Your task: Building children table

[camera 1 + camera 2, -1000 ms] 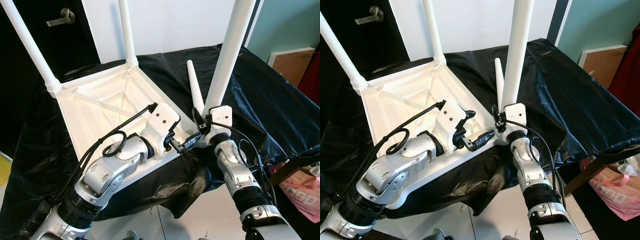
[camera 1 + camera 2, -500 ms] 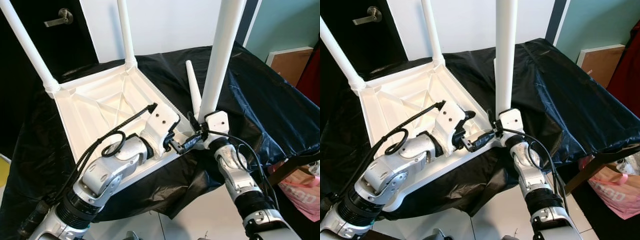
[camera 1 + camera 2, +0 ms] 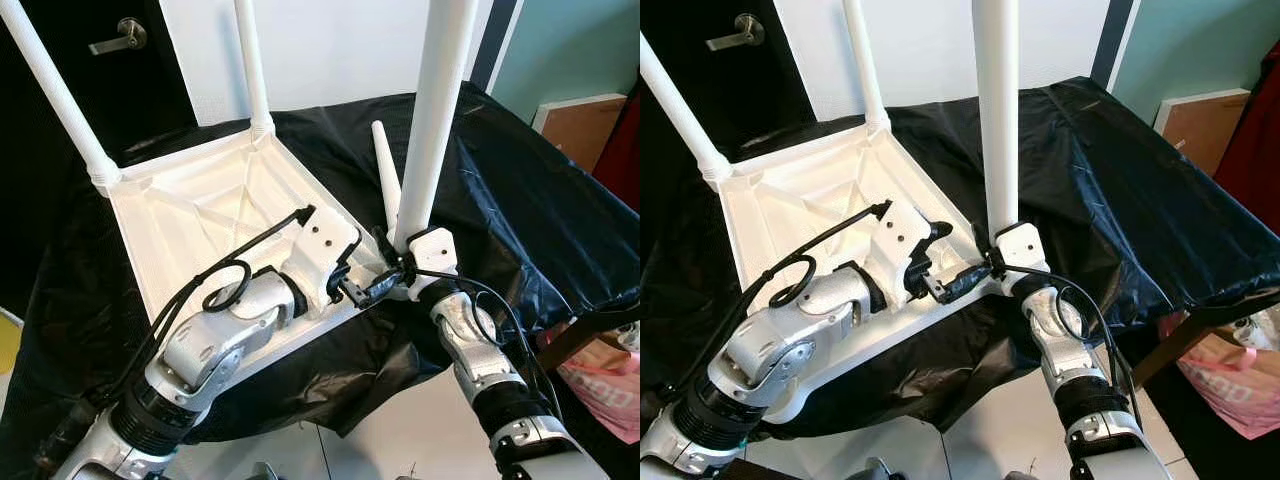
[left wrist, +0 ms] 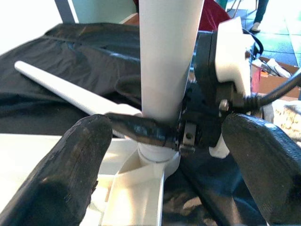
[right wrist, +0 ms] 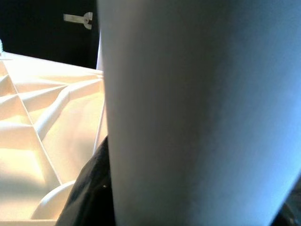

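- Two legs (image 3: pixel 65 105) already stand in the far corners of the upturned white tabletop (image 3: pixel 200 215), which lies on the black-draped desk (image 3: pixel 530 200); a third leg (image 3: pixel 430 120) is being set into the near corner socket, and a fourth leg (image 3: pixel 387 175) lies loose on the cloth just behind it.
- The right end effector (image 3: pixel 400 262) pinches the third leg close to its base, the leg standing nearly upright over the socket (image 4: pixel 157 157).
- The left end effector (image 4: pixel 164 165) hovers above the tabletop's near edge beside that corner, its fingers (image 4: pixel 66 165) spread wide to either side of the socket, gripping nothing.
- To do this step well, the robot should probably keep the leg straight over the socket, since a tilted start is likely to jam or cross the joint.
- The left arm likely serves best by pressing the tabletop down so it does not slide on the slippery cloth while the right pushes or twists.
- A low grip gives good control at the joint, but the tall leg may sway, so slow, steady force seems wise.
- Whether the base is fully seated cannot be told; the gripping fingers hide part of the joint.
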Controlling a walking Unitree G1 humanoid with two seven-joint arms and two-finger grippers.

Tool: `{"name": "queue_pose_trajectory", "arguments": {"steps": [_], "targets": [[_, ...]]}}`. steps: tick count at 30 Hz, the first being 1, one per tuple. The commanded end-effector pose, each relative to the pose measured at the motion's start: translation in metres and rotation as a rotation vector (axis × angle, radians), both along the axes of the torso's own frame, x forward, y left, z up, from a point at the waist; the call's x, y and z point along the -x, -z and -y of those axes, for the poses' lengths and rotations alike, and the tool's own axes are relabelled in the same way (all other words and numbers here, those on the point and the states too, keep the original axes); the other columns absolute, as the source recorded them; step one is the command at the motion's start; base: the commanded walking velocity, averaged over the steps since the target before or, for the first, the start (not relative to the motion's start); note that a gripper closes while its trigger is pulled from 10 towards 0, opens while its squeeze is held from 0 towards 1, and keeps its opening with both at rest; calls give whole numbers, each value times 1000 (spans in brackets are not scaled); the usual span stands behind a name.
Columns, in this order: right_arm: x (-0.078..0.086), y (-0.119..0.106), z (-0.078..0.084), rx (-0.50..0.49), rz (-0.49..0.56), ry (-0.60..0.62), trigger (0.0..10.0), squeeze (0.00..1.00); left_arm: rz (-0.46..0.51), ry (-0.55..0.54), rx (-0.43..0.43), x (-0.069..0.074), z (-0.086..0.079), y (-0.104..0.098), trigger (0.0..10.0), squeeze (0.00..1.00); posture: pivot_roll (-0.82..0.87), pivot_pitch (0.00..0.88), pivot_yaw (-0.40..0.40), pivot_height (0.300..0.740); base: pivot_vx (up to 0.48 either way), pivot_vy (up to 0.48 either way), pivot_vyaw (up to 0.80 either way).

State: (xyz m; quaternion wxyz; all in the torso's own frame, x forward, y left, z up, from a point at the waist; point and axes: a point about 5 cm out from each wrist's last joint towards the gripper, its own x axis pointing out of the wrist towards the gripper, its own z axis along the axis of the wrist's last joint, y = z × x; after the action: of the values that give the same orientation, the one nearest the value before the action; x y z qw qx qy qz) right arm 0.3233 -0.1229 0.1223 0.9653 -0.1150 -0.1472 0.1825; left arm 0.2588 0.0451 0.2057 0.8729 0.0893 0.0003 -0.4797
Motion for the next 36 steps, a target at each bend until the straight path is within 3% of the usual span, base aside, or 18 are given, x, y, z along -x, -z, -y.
{"name": "queue_pose_trajectory", "arguments": {"steps": [1,17,28,36], "targets": [[6,28,9,13,-136,30,10000,0,-17,209,-28,12,6,-1,10000,0,-66,47,46,740,0,0,0],[-2,32,19,-122,-197,105,10000,0,-18,209,-30,13,6,-2,10000,0,-60,50,50,740,0,0,0],[-8,36,14,-45,-330,111,10000,0,-19,213,-30,14,6,-2,10000,0,-64,49,49,740,0,0,0],[-13,34,12,-50,-394,114,10000,0,-18,216,-29,15,6,-2,10000,0,-66,46,50,740,0,0,0]]}}
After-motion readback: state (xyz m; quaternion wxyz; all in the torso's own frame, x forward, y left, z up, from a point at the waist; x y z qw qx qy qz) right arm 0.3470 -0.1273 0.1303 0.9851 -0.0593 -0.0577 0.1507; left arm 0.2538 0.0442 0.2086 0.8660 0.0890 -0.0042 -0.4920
